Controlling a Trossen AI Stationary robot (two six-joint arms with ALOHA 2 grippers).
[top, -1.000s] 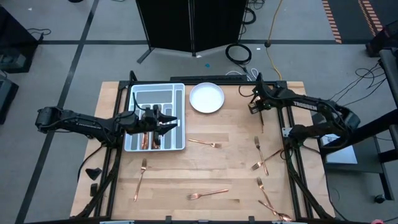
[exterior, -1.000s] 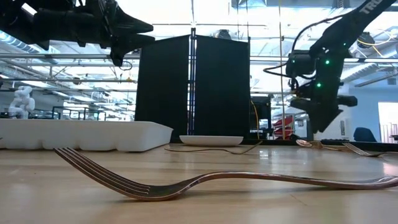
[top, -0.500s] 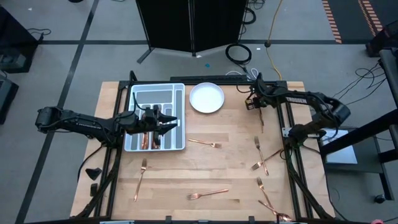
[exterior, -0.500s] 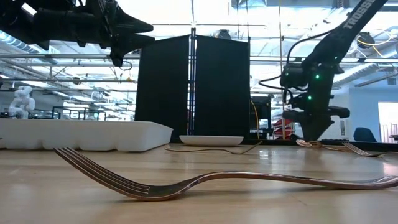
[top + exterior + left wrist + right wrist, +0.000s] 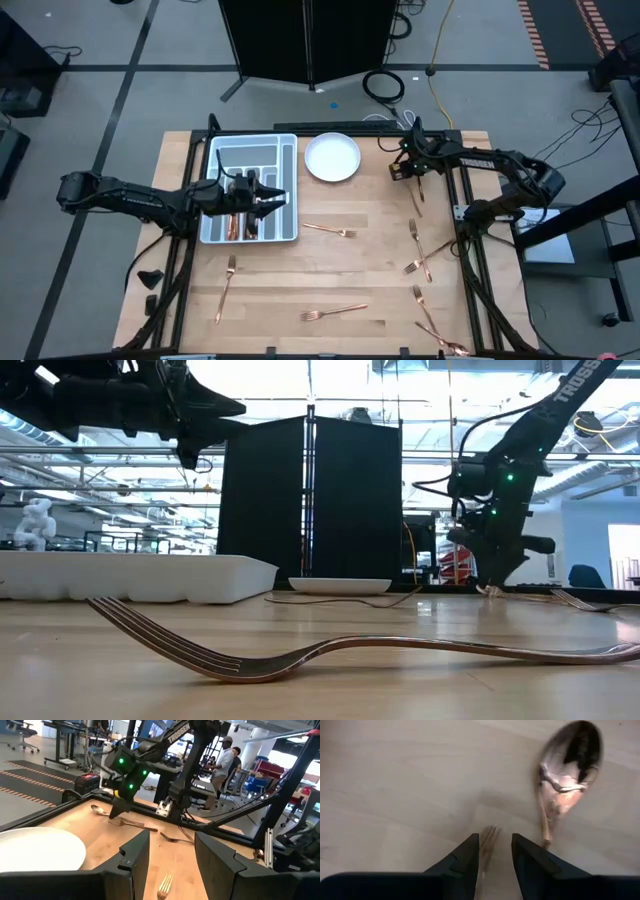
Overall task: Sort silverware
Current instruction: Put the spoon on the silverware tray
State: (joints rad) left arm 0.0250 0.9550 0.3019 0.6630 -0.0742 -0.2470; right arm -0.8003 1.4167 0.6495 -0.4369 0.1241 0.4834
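Copper forks lie scattered flat on the wooden table: one (image 5: 330,231) mid-table, others near the front (image 5: 335,312) and the right edge (image 5: 420,262). More copper pieces (image 5: 238,225) lie in the grey tray (image 5: 290,150). My right gripper (image 5: 495,855) is open, low over the table's far right part (image 5: 403,168). Its fingers stand on either side of a fork's tines (image 5: 489,839), beside a spoon (image 5: 567,765). My left gripper (image 5: 170,855) is open and empty, above the tray's right side (image 5: 270,197).
A white round plate (image 5: 332,157) sits right of the tray at the far edge. A big fork (image 5: 300,655) lies close to the low camera. People stand in the room beyond the table (image 5: 227,755). Bare wood shows in the table's middle.
My right gripper has moved a little toward the table's left and come down toward the table, ending low over the fork and spoon at the far right. The left arm has kept still.
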